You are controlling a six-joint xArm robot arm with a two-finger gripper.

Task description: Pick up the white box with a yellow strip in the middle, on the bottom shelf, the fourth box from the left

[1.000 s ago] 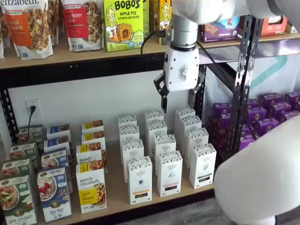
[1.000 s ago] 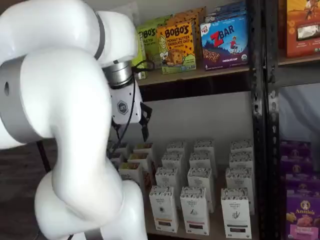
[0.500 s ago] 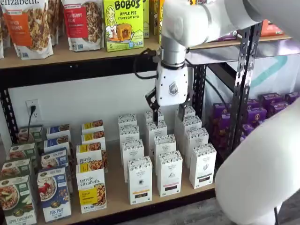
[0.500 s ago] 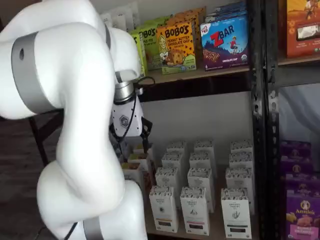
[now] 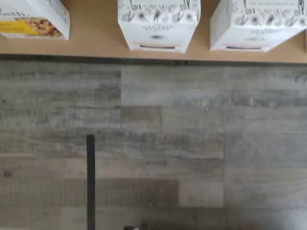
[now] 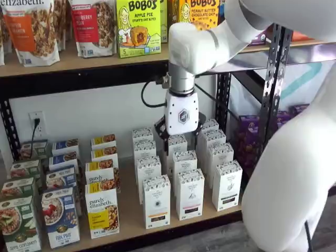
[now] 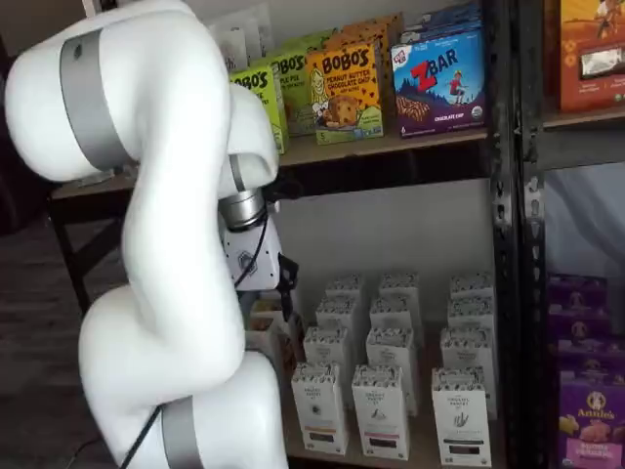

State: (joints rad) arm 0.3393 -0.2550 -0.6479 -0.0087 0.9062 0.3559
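Grey wooden planks [image 5: 158,143] fill most of the wrist view, with the bottom shelf [image 6: 131,223] along one edge. On this shelf the white box [image 6: 157,201] stands upright at the front of its row. The gripper [image 6: 181,137] hangs above the boxes further back; its fingers are in view, and they are spread.
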